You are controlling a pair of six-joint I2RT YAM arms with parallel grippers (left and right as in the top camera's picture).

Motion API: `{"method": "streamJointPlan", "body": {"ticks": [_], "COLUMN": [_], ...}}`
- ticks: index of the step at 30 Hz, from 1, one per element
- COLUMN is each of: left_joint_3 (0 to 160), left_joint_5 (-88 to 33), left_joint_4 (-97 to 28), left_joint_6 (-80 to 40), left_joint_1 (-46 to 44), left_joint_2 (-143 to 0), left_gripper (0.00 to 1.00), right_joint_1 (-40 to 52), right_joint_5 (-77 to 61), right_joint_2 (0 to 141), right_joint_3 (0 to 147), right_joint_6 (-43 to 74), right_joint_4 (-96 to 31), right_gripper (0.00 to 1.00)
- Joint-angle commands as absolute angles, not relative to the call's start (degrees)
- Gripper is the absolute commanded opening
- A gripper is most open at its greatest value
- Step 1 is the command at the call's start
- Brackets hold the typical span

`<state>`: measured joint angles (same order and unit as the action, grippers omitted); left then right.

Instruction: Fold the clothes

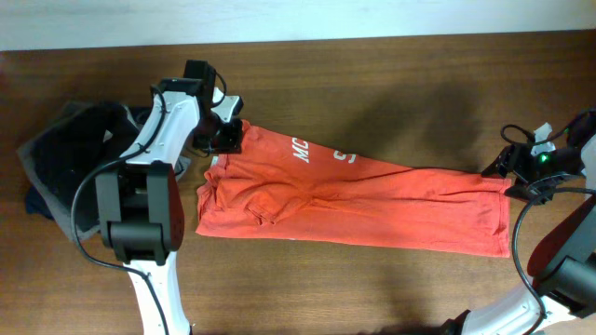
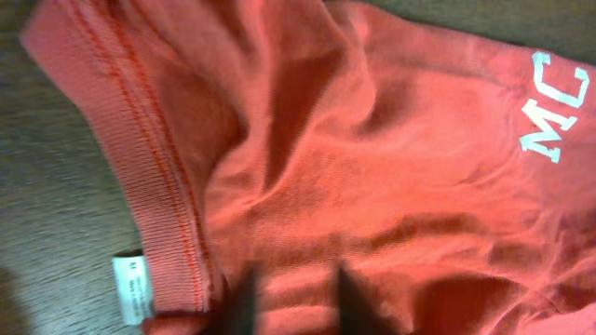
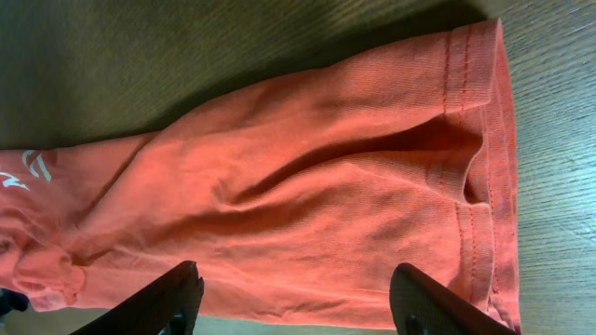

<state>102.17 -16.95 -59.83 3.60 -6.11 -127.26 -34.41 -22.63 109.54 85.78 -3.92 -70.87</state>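
Red-orange cotton shirt (image 1: 372, 200), one, spread on wooden table (image 1: 372, 84), long axis running side to side. Collar end lies under left end effector (image 1: 226, 138) (fingers close together over the cloth; whether clenched on it cannot be told). Hem end sits just before right end effector (image 1: 515, 172), released, jaws wide. Each arm is nearest its own end.

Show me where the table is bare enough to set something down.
Bare table runs along the far side of the red shirt, and a near strip from left arm to right arm. Crowded: the left end, around the dark garments.
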Motion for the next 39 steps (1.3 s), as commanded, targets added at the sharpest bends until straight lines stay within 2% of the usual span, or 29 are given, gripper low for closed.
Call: {"method": "streamJointPlan", "body": {"ticks": [1,6,12,13,18,22,33,39], "left_joint_3": [102.4,100.1,100.1,100.1,100.3,100.6,116.3,121.6], "left_joint_5": [-13.6,-13.7,-14.3,-15.0,-15.9,-15.9,-15.9,-15.6], "left_joint_4": [-59.4,-57.3,-58.0,-58.4,-59.0,-59.6,-76.3,-81.5], "left_joint_6": [3.9,3.9,3.9,3.9,3.9,3.9,3.9,3.9], "left_joint_1": [-5.7,-5.7,-5.8,-5.9,-5.9,-5.8,-5.8,-5.9], "left_joint_2": [-125.6,-127.4,-129.9,-130.3,-130.4,-130.4,-130.4,-130.4], "left_gripper": [0.44,0.46,0.44,0.38,0.22,0.00,0.00,0.00], "right_joint_1": [-34.2,-34.2,-34.2,-34.2,-34.2,-34.2,-34.2,-34.2], "right_joint_5": [-23.6,-23.6,-23.6,-23.6,-23.6,-23.6,-23.6,-23.6], "right_joint_2": [109.4,109.4,109.4,109.4,109.4,109.4,109.4,109.4], "right_joint_3": [85.8,85.8,85.8,85.8,85.8,85.8,85.8,85.8], "right_joint_6": [-4.5,-4.5,-4.5,-4.5,-4.5,-4.5,-4.5,-4.5], "right_joint_4": [-71.1,-71.1,-71.1,-71.1,-71.1,-71.1,-71.1,-71.0], "right_gripper": [0.69,0.69,0.69,0.69,0.69,0.69,0.69,0.69]}}
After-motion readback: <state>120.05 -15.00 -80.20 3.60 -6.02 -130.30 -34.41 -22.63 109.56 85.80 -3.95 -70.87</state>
